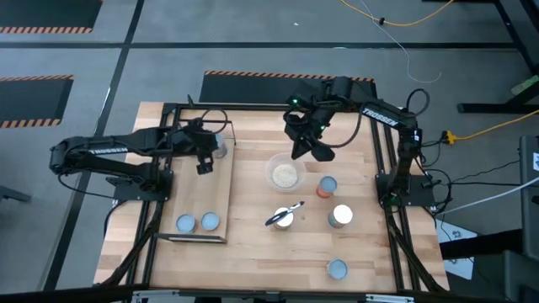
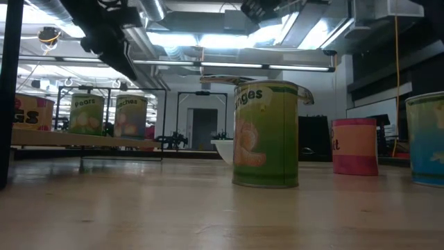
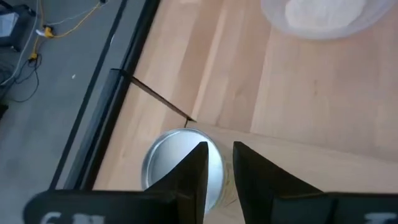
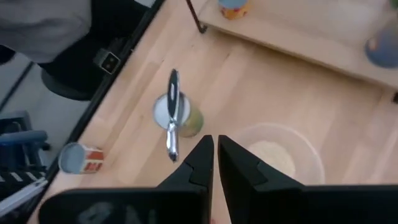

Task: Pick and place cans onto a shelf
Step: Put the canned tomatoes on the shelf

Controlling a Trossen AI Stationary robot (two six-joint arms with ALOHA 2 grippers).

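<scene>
Left gripper (image 1: 205, 165) above shelf (image 1: 221, 198); right gripper (image 1: 301, 151) hovering

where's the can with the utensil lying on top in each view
High view: the can sits near the table's middle, below the clear bowl.
Low view: the green can stands front and centre, the utensil lying across its top.
Left wrist view: not in it; only another can and the bowl show.
Right wrist view: the can is left of centre, beside the bowl.
Shared landmark: the bowl of pale grains.
</scene>
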